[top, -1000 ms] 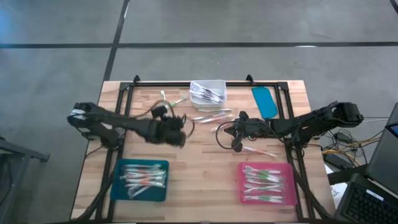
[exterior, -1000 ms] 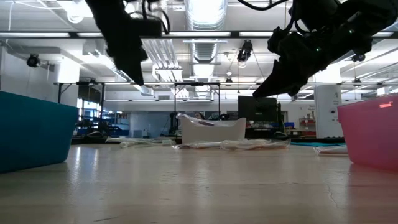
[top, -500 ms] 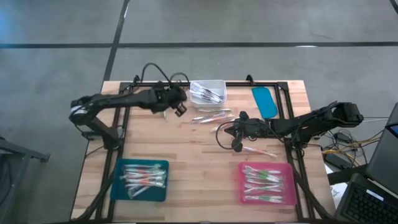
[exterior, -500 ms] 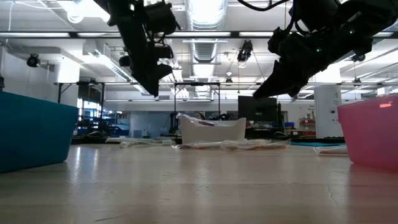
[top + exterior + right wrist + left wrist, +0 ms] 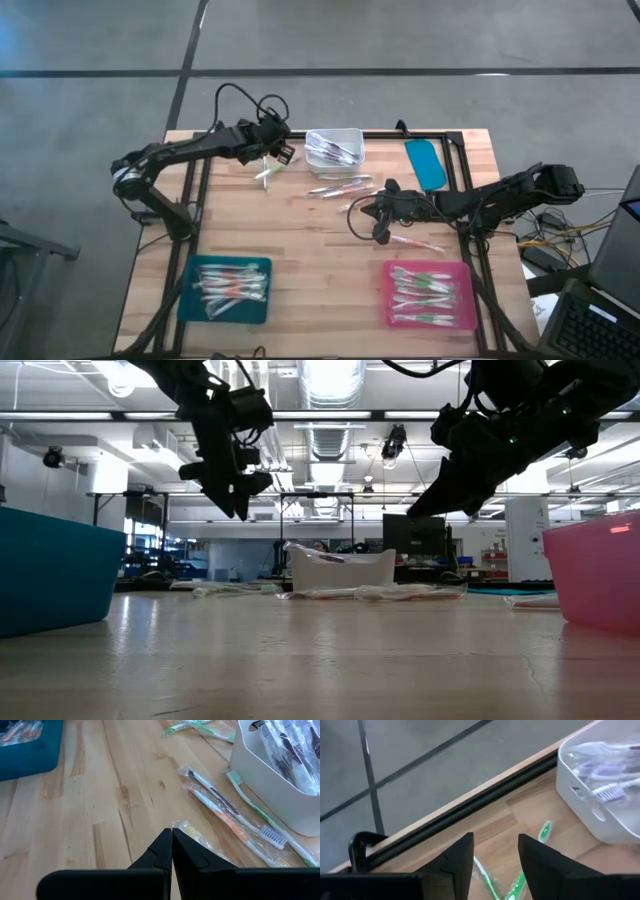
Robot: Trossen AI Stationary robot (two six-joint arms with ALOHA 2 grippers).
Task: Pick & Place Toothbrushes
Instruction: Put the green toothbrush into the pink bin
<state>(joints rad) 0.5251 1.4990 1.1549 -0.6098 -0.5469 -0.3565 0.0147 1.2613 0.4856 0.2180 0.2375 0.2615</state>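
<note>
Two green-and-white plastic toothbrushes (image 5: 265,173) on the wooden worktop (image 5: 310,240), left claw (image 5: 283,153) released above them, right claw (image 5: 378,213) clenched, empty, mid-worktop.

Table top (image 5: 300,240): pale wood in butcher-block strips with visible grain and small knots, smooth with a soft sheen, edged by a matt black metal frame (image 5: 470,802). White bin (image 5: 590,805), teal tray (image 5: 228,290) and pink tray (image 5: 430,295): smooth moulded plastic, the bin slightly glossy and faintly translucent at the rim. Toothbrushes (image 5: 225,815): thin plastic handles in white, green and orange, several sealed in clear crinkled glossy film; gripper fingers (image 5: 182,852): matt black hard plastic, smooth-faced; floor (image 5: 400,40) beyond the table: dull grey concrete.
</note>
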